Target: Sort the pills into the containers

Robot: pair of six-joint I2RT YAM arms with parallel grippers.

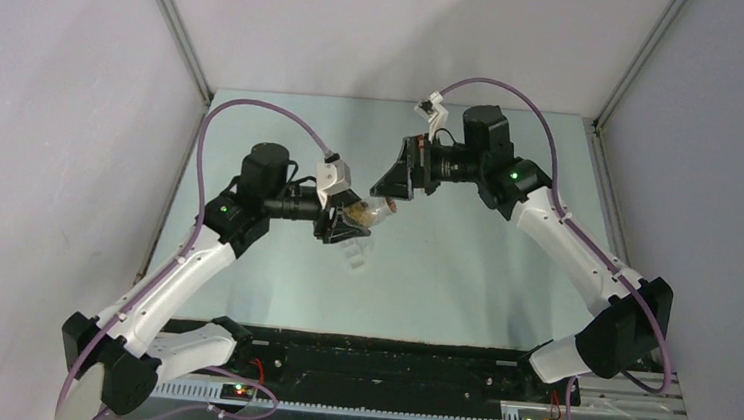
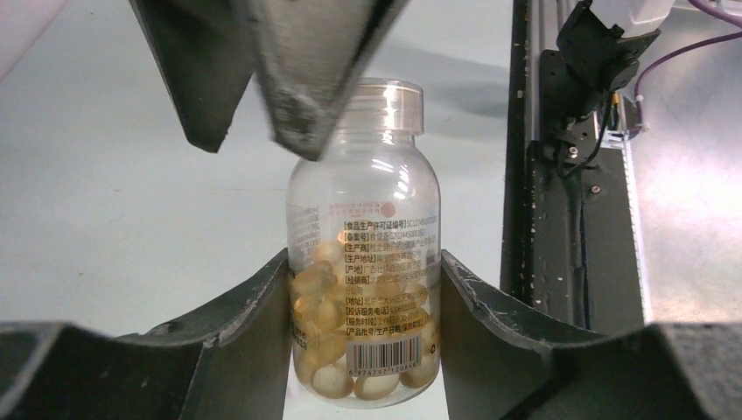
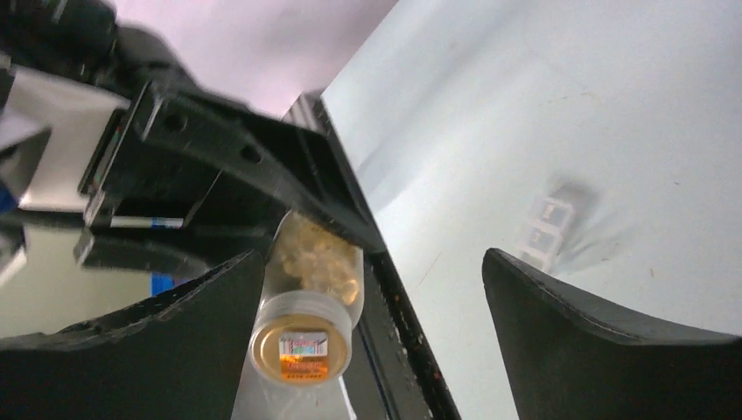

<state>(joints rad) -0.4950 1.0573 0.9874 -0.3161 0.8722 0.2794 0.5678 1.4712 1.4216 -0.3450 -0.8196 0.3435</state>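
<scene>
A clear pill bottle is clamped across its lower body by the left gripper, one dark finger pressed against each side. The bottle is filled to about half with the pills, pale yellowish and orange-tan capsules heaped behind a printed label that carries a barcode. In the top view the bottle is seen lying roughly level, its cap turned toward the right arm.

The right gripper is brought up to the capped end of the bottle with its jaws spread wide — nothing is grasped. In the right wrist view one of its fingers is seen just beside the cap, while the other finger is held well apart from the bottle. Whether that nearer finger touches the cap cannot be told.

The pill box is seen on the table near the bottle, on the side of it toward the arm bases in the top view. It is shown as a small white translucent row of joined square compartments. It is blurred in both views, and what lies inside its compartments cannot be told. Neither gripper touches it.
</scene>
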